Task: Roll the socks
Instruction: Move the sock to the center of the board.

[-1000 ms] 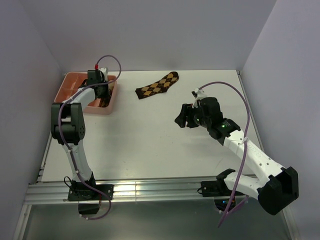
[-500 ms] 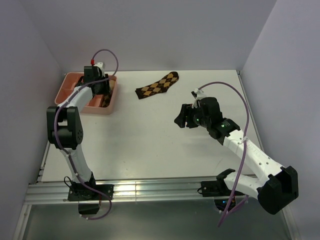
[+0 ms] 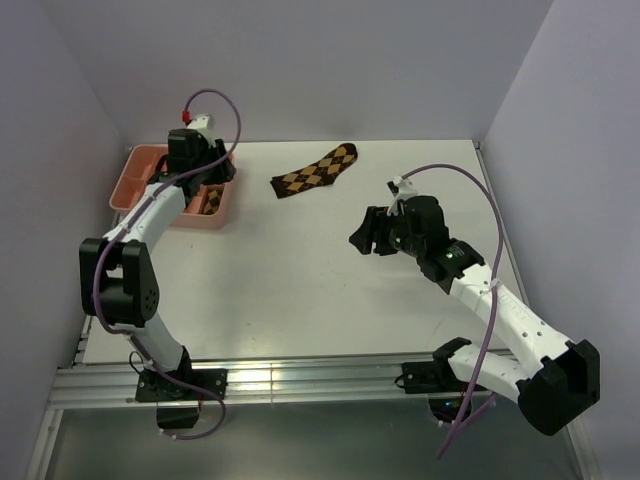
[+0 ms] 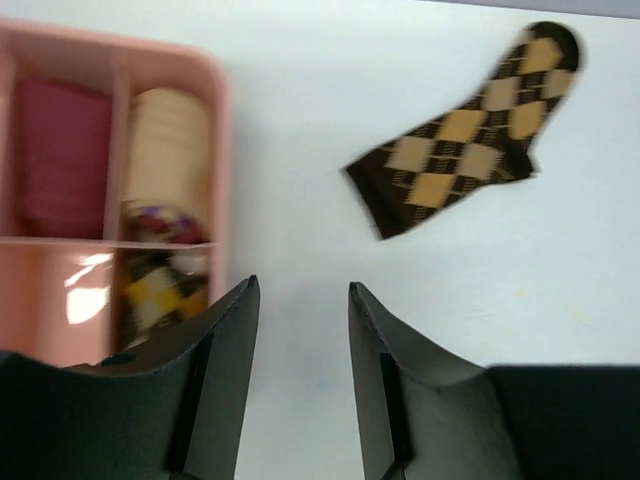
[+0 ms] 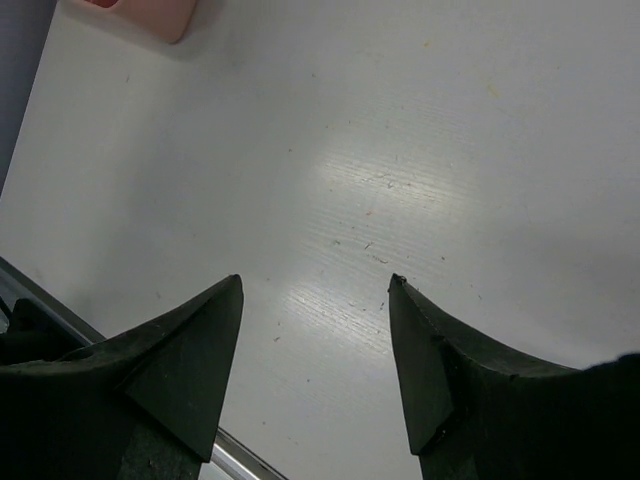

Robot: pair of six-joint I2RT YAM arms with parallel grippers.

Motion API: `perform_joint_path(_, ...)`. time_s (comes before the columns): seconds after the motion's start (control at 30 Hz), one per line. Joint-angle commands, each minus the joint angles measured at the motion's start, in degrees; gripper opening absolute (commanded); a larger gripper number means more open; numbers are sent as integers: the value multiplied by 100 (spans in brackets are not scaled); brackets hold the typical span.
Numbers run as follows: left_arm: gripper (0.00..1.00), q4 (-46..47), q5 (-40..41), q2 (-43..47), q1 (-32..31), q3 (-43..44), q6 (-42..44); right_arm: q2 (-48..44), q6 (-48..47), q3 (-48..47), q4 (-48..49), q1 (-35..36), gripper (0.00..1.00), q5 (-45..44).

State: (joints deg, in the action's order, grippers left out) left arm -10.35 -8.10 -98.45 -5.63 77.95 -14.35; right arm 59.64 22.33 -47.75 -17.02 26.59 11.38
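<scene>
- Finding a pink tray [image 4: 222,170] at the far left of the table [image 3: 300,290], close to the left wall, with little room on that side.
- Spotting a red roll [image 4: 60,140] and a beige roll [image 4: 170,140] tucked side by side in two of its boxes, likely put away there.
- Seeing one of the socks, the tray sock [image 4: 160,290], bunched up in the box next to the beige roll, so needing to come out for rolling.
- Hanging the left gripper [image 4: 302,290] over the tray's right wall, fingers parted a little and gripping nothing, maybe placed there for reaching either sock.
- Finding the flat sock [image 3: 318,170] lying stretched out near the back edge of the table, well apart from the tray, with bare table all round it, giving good room for rolling.
- Holding the right gripper [image 5: 315,282] up over bare table, right of the middle, fingers spread wide and gripping nothing, likely waiting to help.
- Having the most open room in the middle, with the right wall and the near rail closing in the rest.
</scene>
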Motion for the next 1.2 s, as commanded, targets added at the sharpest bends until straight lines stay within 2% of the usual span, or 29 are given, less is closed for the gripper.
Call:
perform_joint_path(0.0,47,805,-140,204,-526,-96,-322,-259,96,81,339,-40,67,-92)
perform_joint_path(0.17,48,1333,124,-540,-1036,289,-621,-338,123,81,252,-40,67,-101)
perform_joint_path(0.4,48,1474,230,-1869,-1265,1133,-613,-514,26,143,24,-40,68,-13)
perform_joint_path(0.63,48,1115,46,-3072,-1309,2004,-604,-717,-53,213,-171,-40,68,-83)
perform_joint_path(0.73,48,597,-86,-3442,-1327,2347,-665,-655,-36,204,-179,-40,68,-48)
perform_joint_path(0.9,45,140,-26,-3462,-1476,2076,-824,-567,8,222,-83,-31,68,31)
perform_joint_path(1.17,35,-213,353,-2697,-1968,635,-1413,-348,114,292,128,-40,68,172)
